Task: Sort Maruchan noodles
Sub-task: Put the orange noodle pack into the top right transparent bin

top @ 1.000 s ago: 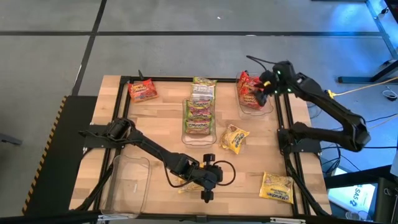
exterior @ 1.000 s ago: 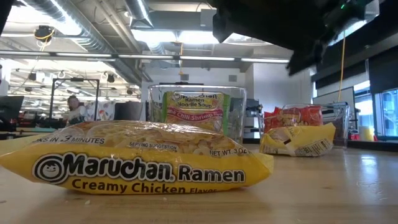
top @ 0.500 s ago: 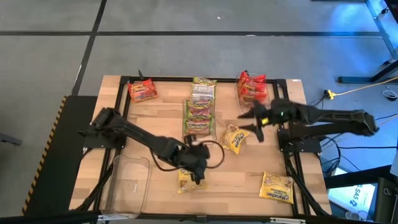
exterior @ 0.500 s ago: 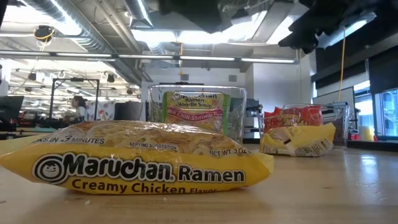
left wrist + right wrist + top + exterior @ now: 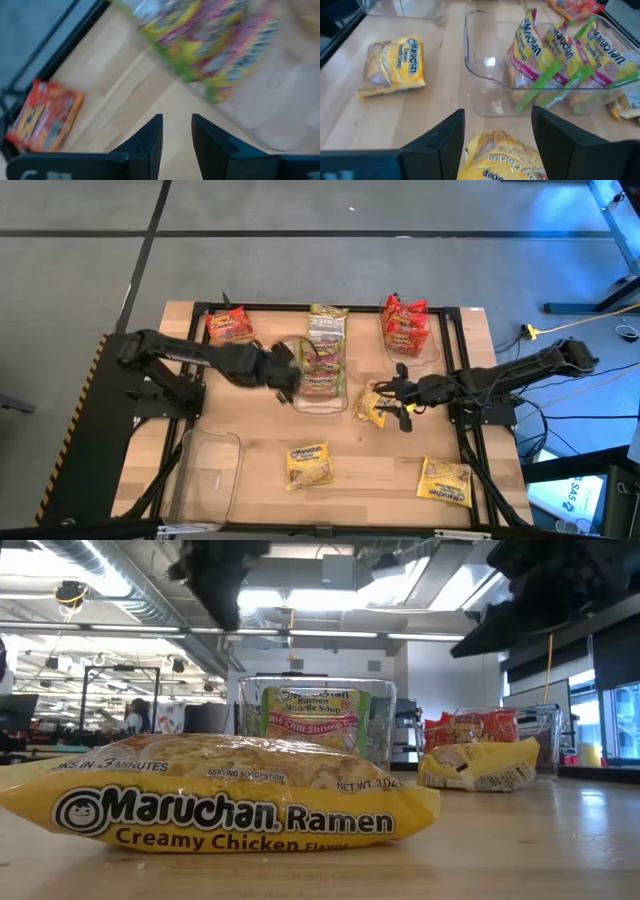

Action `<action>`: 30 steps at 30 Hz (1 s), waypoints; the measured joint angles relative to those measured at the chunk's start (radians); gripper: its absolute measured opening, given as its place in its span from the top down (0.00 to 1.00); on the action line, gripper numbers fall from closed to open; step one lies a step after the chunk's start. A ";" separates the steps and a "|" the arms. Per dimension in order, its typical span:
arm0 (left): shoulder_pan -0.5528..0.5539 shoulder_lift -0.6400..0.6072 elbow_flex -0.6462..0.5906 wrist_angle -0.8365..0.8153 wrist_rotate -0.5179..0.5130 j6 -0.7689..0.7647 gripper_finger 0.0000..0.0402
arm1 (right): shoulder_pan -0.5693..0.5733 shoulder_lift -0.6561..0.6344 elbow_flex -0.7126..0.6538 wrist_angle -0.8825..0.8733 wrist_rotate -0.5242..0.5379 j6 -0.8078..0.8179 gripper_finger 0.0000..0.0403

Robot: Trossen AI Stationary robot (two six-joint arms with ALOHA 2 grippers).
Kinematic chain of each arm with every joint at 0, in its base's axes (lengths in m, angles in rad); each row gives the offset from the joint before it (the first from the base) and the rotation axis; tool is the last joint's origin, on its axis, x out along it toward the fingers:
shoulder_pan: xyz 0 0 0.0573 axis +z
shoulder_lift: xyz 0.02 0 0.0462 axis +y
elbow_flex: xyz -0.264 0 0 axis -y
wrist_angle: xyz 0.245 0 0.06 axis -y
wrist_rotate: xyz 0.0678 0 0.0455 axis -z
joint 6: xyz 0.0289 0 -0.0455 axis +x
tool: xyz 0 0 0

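Yellow Maruchan packets lie flat on the table: one (image 5: 375,402) under my right gripper, one (image 5: 308,465) near the front edge, one (image 5: 445,480) at the near right. Green packets (image 5: 320,360) stand in the middle clear bin, and red ones (image 5: 405,325) fill the far right bin. One red packet (image 5: 228,325) lies at the far left. My left gripper (image 5: 177,127) hovers by the middle bin's left side, open by a narrow gap and empty. My right gripper (image 5: 497,125) is half open above the yellow packet (image 5: 502,155), its fingers on either side, apart from it.
An empty clear bin (image 5: 205,475) sits at the near left corner. A black frame (image 5: 460,395) runs along the table's sides. Bare wood lies between the middle bin and the front yellow packet. People move in the room behind.
My left gripper has swung up from the front yellow packet toward the far left, to the middle bin's left side; that packet stays flat on the table. My right gripper has left the red bin and come toward the near edge, stopping over the middle yellow packet.
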 joint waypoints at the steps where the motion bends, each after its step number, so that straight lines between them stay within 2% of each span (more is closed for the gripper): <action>1: 0.035 -0.028 -0.036 0.002 0.003 0.000 0.76 | -0.002 0.020 0.000 0.023 0.001 -0.007 0.51; 7: 0.266 -0.146 -0.221 0.006 -0.010 0.058 0.76 | -0.003 0.137 0.000 0.129 0.007 -0.114 0.51; 11: 0.416 -0.158 -0.295 0.035 -0.043 0.144 0.76 | -0.003 0.223 0.000 0.205 0.011 -0.230 0.51; 15: 0.576 -0.139 -0.349 0.116 0.019 0.213 0.76 | -0.003 0.305 0.000 0.271 0.036 -0.299 0.51; 24: 0.891 -0.040 -0.330 0.107 0.153 0.244 0.77 | -0.003 0.414 0.000 0.346 0.046 -0.281 0.51; 30: 0.981 0.033 -0.295 0.140 0.169 0.261 0.86 | -0.003 0.475 0.000 0.429 0.048 -0.236 0.51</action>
